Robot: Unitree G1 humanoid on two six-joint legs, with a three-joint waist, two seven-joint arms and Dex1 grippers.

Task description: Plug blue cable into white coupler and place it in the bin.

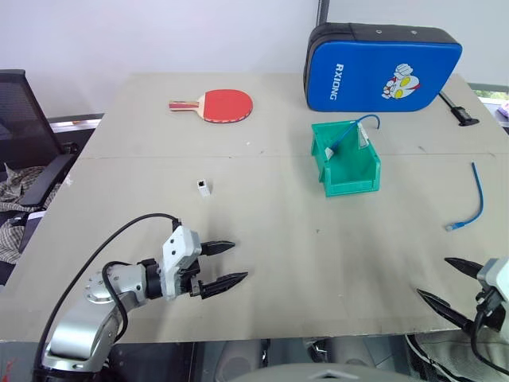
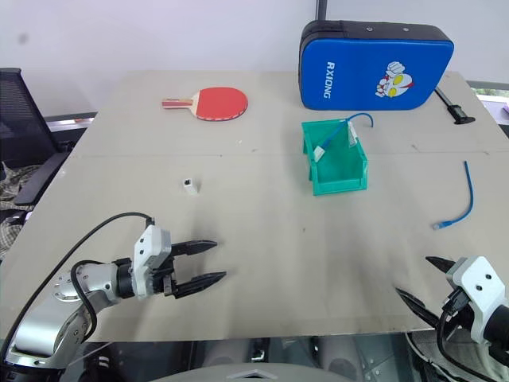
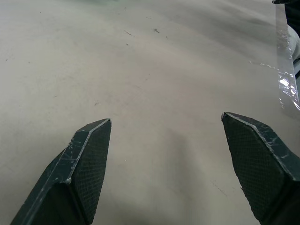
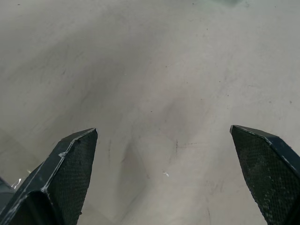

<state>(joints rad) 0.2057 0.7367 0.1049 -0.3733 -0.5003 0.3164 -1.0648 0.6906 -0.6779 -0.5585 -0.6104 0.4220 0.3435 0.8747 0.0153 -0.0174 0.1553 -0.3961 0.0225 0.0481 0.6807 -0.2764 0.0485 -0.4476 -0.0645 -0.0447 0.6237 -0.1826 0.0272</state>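
Green bin (image 1: 347, 159) taken as landmark; it already holds one blue cord with a coupler. Loose blue cable (image 1: 474, 199) lies well right of the bin, white coupler (image 1: 203, 188) well left and nearer. Left gripper (image 1: 223, 263) and right gripper (image 1: 449, 282) both spread, empty. Advice: right takes the cable near its plug, left pinches the coupler's sides, socket kept clear.

I could read one word, "RXIONG", printed in white letters running up the left side of the blue padded case (image 1: 382, 68) at the worktop's far edge.
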